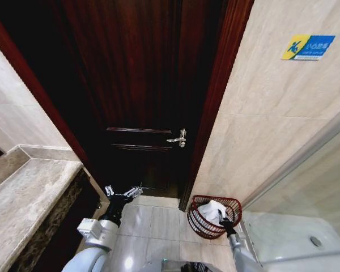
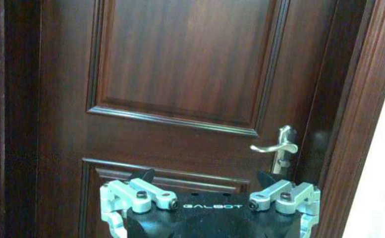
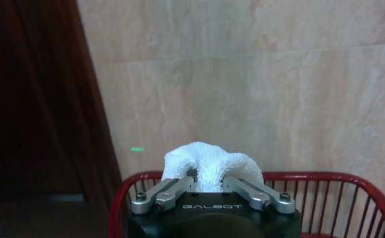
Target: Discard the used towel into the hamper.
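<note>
Right gripper (image 3: 209, 186), bottom centre of the right wrist view, was clamped on a white towel (image 3: 209, 161); the fingers (image 3: 169, 191) angled inward with the bunched terry cloth bulging up between them. "GALBOT" was printed on the gripper body in both wrist views. In the head view the right gripper (image 1: 222, 218) sat lower right of centre, holding the towel (image 1: 213, 211) inside the rim of the hamper (image 1: 201, 224).

The hamper (image 3: 351, 198) was a round dark red basket of open slats, standing on the light floor tiles (image 1: 153, 224) right at the foot of the beige tiled wall (image 1: 260, 124), just beside the door frame (image 1: 218, 96).

Left gripper (image 1: 123, 192), lower left of centre in the head view, hung spread wide with nothing between the fingers; from its wrist camera the left gripper (image 2: 209, 191) faced the dark wood door (image 2: 179, 74) and its silver lever handle (image 2: 278, 148).

A stone counter (image 1: 22, 204) lay at the lower left. At the upper right a blue and yellow sign (image 1: 308, 47) was stuck to the wall, its writing too small to read.
</note>
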Robot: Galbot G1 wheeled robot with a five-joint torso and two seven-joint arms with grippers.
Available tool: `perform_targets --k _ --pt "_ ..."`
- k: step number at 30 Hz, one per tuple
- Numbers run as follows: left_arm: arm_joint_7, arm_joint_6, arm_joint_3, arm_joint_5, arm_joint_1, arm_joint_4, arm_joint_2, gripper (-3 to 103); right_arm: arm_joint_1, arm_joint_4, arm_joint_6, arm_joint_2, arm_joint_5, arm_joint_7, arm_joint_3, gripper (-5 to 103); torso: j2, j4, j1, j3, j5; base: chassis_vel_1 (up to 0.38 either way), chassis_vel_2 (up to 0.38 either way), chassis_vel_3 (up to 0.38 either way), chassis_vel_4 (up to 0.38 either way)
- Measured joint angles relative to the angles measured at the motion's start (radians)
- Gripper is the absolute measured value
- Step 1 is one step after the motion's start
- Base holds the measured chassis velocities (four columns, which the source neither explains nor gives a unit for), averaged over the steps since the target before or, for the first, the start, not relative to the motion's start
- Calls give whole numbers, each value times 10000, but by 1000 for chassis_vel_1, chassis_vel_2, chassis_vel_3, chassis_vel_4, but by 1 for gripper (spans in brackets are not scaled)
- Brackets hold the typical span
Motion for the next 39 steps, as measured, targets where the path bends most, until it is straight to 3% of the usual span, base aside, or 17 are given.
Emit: perform_targets --k 3,13,20,22,23,24,26,30,33,37,39 --pt "0 0 0 0 0 0 0 100 -62 -2 -264 -31 -650 18 24 8 0 -1 -1 0 -1 0 0 0 0" --pt "0 0 0 0 0 0 -1 100 -57 27 -595 -74 -1014 51 44 8 1 0 -3 0 3 -59 60 57 -51" --pt "0 0 0 0 0 0 -1 100 -163 96 -1444 -198 -1698 724 24 6 -3 0 5 2 5 -195 185 190 -212" --pt "0 0 0 0 -1 0 0 100 -183 87 -1960 -249 -2213 1117 58 16 -5 -2 12 3 -2 -150 175 133 -161" --pt "0 0 0 0 -1 0 0 100 -176 81 -2096 -268 -2363 1220 71 16 -6 -2 15 4 -2 -119 152 133 -126" --pt "0 0 0 0 -1 0 0 100 -169 88 -2397 -307 -2761 1392 91 27 -7 -1 17 5 2 -86 122 6 -21" --pt "0 0 0 0 -1 0 0 100 -150 212 -2973 -357 -3561 1759 109 33 -6 3 8 3 1 -55 50 17 15" --pt "0 0 0 0 0 0 -3 100 -97 192 -3489 -412 -3887 1956 111 43 -3 3 1 0 2 -12 10 19 25" --pt "0 0 0 0 2 0 -1 100 6 -36 -4763 -526 -4499 2510 102 60 3 -4 -10 -1 -1 35 -84 -47 42" --pt "0 0 0 0 2 0 -1 100 11 -86 -4970 -509 -4682 2732 98 71 3 -3 -9 -1 0 17 -33 -35 15" --pt "0 0 0 0 1 0 1 100 -9 -117 -4853 -398 -4701 2699 91 82 2 -1 -2 0 -1 0 0 0 0"
